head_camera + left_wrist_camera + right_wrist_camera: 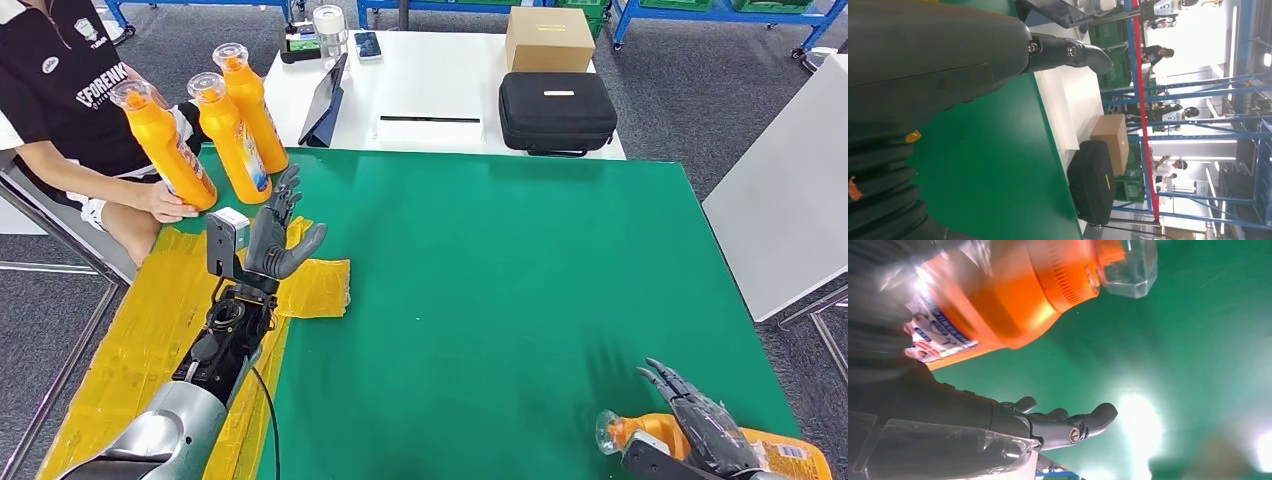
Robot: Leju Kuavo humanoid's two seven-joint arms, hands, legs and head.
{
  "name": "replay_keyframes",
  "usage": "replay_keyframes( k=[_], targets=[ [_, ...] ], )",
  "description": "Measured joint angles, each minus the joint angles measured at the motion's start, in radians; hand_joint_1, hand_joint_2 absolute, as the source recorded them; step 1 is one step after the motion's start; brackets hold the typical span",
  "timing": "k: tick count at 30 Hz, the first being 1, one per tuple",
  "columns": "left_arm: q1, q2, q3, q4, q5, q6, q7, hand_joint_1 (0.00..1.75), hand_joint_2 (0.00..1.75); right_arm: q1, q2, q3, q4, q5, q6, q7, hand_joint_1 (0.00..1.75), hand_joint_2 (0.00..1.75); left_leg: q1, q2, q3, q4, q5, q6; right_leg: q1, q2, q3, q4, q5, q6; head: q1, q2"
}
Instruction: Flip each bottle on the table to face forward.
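At the far left, a seated person's hand [165,203] steadies the nearest of three upright orange bottles [228,135] grouped at the far left corner of the green table [520,280], each with a clear cap. Just near of them the left hand [275,235] is raised above a patch of yellow tape [318,288], fingers [287,195] spread apart and pointing away from the robot, holding nothing and touching nothing.

Beyond the green table, on a white table [430,90], stand a propped tablet [325,100], a phone [367,44], a black zip case [557,110] and a cardboard box [548,38] behind it.

At the near right corner a fourth orange bottle [700,440] lies on its side, clear cap [610,430] pointing left. The right hand [705,425] rests over its body with fingers loosely extended; the wrist view shows the fingers [1068,425] stretched out apart from the bottle, so whether the hand actually grips it cannot be told.
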Motion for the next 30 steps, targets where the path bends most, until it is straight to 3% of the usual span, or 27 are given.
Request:
replay_keyframes(
  k=[7, 11, 15, 30],
  targets=[
    [0.000, 0.000, 0.000, 0.000, 0.000, 0.000, 0.000, 0.00, 1.75, -0.007, 0.016, 0.000, 0.006, 0.012, 0.006, -0.006, 0.00, 1.75, 0.000, 0.000, 0.000, 0.000, 0.000, 0.000, 0.000, 0.000, 0.000, 0.000, 0.000, 0.000, 0.000, 0.000],
    [0.000, 0.000, 0.002, 0.000, 0.000, -0.002, 0.000, 0.00, 1.75, -0.006, 0.022, -0.001, 0.007, 0.035, 0.039, -0.010, 0.56, 1.75, 0.000, 0.000, 0.000, 0.000, 0.000, 0.000, 0.000, 0.000, 0.000, 0.000, 0.000, 0.000, 0.000, 0.000],
    [0.000, 0.000, 0.003, 0.000, 0.000, -0.006, 0.000, 0.00, 1.75, -0.003, 0.031, 0.001, 0.007, 0.053, 0.056, -0.010, 1.75, 1.75, 0.000, 0.000, 0.000, 0.000, 0.000, 0.000, 0.000, 0.000, 0.000, 0.000, 0.000, 0.000, 0.000, 0.000],
    [-0.001, 0.000, 0.003, 0.000, 0.000, -0.003, -0.001, 0.00, 1.75, -0.005, 0.040, 0.019, 0.007, 0.087, 0.071, 0.002, 1.75, 1.75, 0.000, 0.000, 0.000, 0.000, 0.000, 0.000, 0.000, 0.000, 0.000, 0.000, 0.000, 0.000, 0.000, 0.000]
  ],
)
